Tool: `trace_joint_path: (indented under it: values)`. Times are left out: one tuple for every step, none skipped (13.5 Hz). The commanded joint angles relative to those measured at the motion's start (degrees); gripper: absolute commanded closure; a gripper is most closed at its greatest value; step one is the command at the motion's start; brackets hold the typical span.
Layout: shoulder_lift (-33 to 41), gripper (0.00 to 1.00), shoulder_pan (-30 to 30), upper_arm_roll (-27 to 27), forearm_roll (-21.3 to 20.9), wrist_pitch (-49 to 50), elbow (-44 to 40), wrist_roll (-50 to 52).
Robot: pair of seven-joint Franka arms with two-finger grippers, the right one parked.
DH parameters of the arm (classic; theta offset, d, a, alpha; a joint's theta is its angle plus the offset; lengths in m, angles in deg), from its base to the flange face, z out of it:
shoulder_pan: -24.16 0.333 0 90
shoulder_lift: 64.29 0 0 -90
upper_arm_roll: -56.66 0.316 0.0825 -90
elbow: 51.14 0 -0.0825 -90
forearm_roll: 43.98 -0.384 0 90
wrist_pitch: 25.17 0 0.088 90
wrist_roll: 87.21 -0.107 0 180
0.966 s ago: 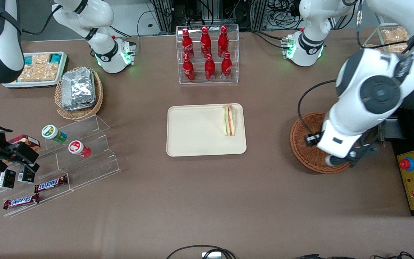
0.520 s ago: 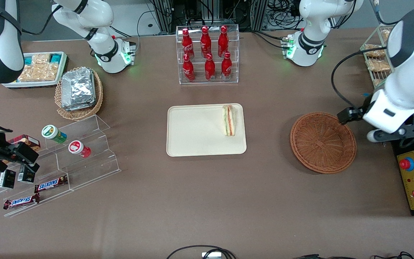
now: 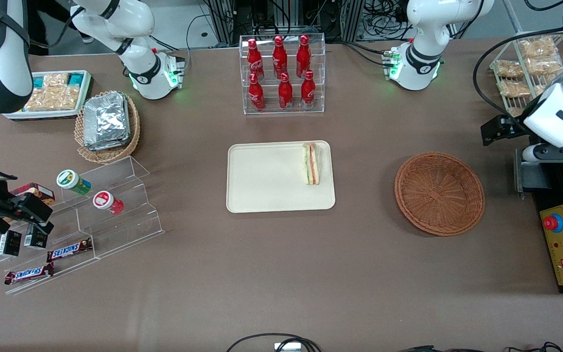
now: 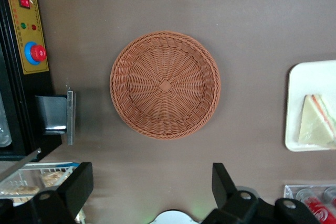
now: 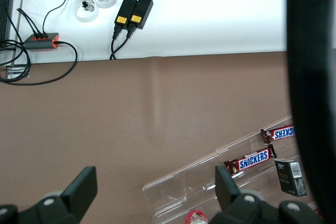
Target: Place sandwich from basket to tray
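Left wrist view: we are looking straight down on the basket point(image 4: 165, 84), with the gripper point(image 4: 152, 190) hanging above the bare desk point(image 4: 262, 19) just beside the basket's rim.
Gripper: its two dark fingers point(image 4: 79, 184) are standing wide apart and are holding nothing; we are seeing brown desk and the white top of an arm's base between them.
Gripper in the front view: we are seeing the gripper point(image 3: 548, 154) raised at the working arm's end of the desk, above the black control box point(image 3: 562, 244) with its red button, well apart from the basket.
Basket: the reddish-brown wicker basket point(image 3: 439, 193) is sitting on the desk with nothing in it; its woven floor is showing all the way across.
Tray: the cream tray point(image 3: 267, 186) is lying flat at the middle of the desk, well apart from the basket, toward the parked arm's end from it.
Sandwich: the sandwich point(image 3: 312, 163) is lying on the tray, close against the rim nearest the basket, its orange and green filling showing as stripes along its length; in the wrist view we are seeing the same wedge point(image 4: 316, 121) on the tray's corner point(image 4: 307, 80).
Farther from the front camera: six red bottles point(image 3: 281, 68) are standing in a clear rack, above the tray in the front view.
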Motion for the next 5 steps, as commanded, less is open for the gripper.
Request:
trace_joint_path:
  values:
    - [1.6,0.0,-0.4,1.1,1.1,0.7,1.5,-3.7]
    - [1.7,0.0,-0.3,1.1,1.2,0.7,1.6,-3.8]
    - [1.9,0.0,-0.3,1.1,1.5,0.8,1.6,-3.8]
    - [1.9,0.0,-0.2,1.1,1.5,0.9,1.7,-3.8]
    - [1.9,0.0,-0.2,1.1,1.5,0.9,1.8,-3.8]
